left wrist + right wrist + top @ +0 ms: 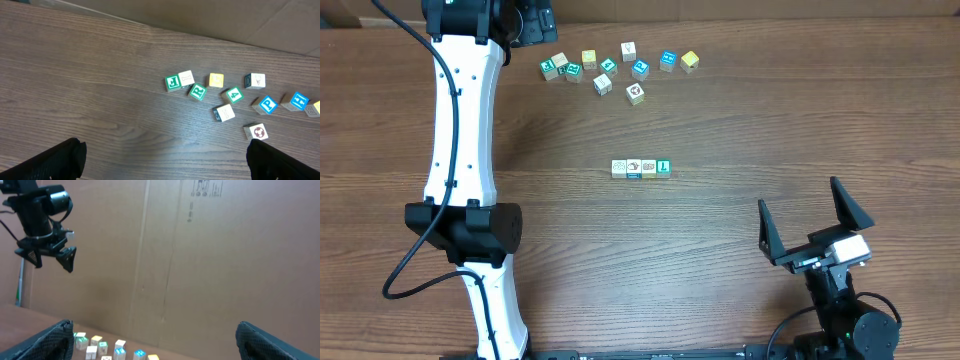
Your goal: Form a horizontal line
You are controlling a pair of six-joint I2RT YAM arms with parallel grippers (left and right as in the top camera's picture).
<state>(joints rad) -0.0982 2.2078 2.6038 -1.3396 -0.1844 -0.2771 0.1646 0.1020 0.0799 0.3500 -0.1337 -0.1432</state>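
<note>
The horizontal line lies mid-table: four tiny cubes side by side, touching. From left they are a white cube, a white one with a blue edge, a tan one and a teal-green one with a white letter. My left gripper hangs open and empty at the far left of the table, over bare wood beside the loose cubes. Well right of the line, my right gripper is open and empty near the front edge. The line does not show in either wrist view.
Several loose white, teal, blue and yellow cubes are scattered along the back of the table, also seen as loose cubes in the left wrist view. A cardboard wall stands behind the table. The left arm stretches along the left side.
</note>
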